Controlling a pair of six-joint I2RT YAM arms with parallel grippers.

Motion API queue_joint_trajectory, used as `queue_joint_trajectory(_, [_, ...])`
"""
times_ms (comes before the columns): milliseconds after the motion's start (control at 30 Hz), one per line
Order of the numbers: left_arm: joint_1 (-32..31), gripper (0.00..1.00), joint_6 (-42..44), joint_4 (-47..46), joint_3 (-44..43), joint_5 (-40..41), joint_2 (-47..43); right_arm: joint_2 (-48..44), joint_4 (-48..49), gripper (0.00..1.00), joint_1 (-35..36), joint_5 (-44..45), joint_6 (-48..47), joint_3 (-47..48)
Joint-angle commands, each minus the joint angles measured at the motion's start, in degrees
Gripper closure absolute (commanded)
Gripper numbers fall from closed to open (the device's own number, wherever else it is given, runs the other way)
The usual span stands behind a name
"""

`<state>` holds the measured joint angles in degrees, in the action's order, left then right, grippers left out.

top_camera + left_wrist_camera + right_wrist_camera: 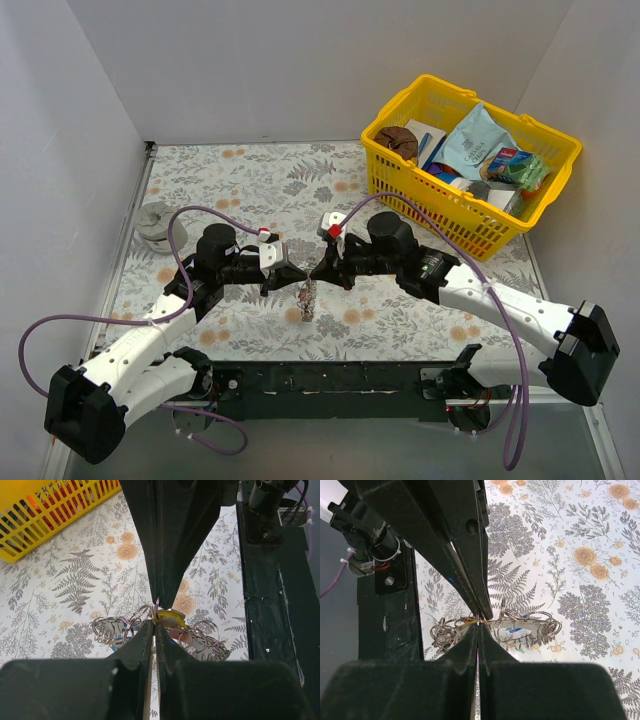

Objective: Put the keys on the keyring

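My left gripper and right gripper meet tip to tip above the middle of the table, both shut on the thin silver keyring. Below them hangs a bunch of keys with several small split rings. In the left wrist view my own left gripper pinches the wire, with the yellow key head and red key head just beyond. In the right wrist view my right gripper pinches the same wire; a blue key head shows among the rings.
A yellow basket full of packets stands at the back right. A grey round cylinder sits at the left edge. The black base rail runs along the near edge, under the arms.
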<state>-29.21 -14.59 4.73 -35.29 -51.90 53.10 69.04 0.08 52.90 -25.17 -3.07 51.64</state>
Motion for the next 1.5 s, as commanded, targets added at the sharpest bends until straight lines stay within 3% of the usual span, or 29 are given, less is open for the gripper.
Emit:
queue_joint_trajectory(0, [0.0, 1.0, 0.2, -1.0, -1.8, -1.7, -0.8, 0.9, 1.4, 0.99, 0.3, 1.4, 0.4, 2.9])
queue_joint_trajectory(1000, [0.0, 1.0, 1.8, -1.0, -1.1, -5.5, -3.4, -1.7, 1.4, 0.99, 0.2, 11.0, 2.5, 0.9])
queue_joint_trajectory(1467, [-0.1, 1.0, 1.4, -1.0, -1.0, -4.4, -3.0, -3.7, 3.7, 0.99, 0.3, 1.8, 0.3, 1.2])
